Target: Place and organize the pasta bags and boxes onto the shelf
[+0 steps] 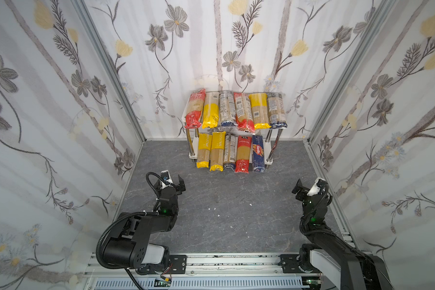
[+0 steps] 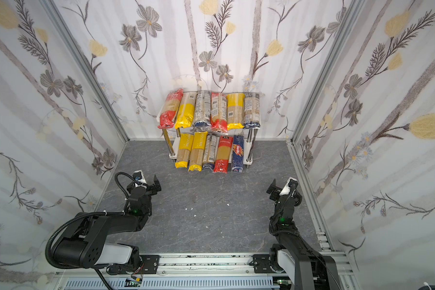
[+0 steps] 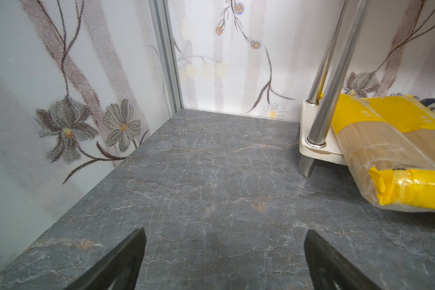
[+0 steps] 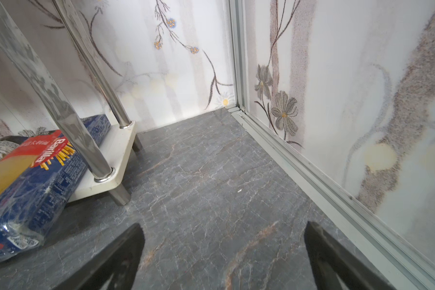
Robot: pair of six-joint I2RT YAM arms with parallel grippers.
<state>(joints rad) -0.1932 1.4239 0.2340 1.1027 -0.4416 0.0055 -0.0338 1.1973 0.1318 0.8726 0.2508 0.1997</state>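
Note:
The shelf stands against the back wall in both top views. Several pasta bags with red, yellow and dark blue ends lie side by side on its top board, among them a red-ended bag. On the lower board lie two yellow bags, a dark blue-ended bag, a red bag and the dark blue Barilla box, their near ends overhanging the floor. My left gripper and right gripper hover open and empty over the grey floor, well short of the shelf.
Flowered walls close in the left, back and right sides. Small white crumbs lie on the grey marbled floor. An aluminium rail carries both arm bases at the front. A yellow-ended bag and a chrome leg show beside the left gripper.

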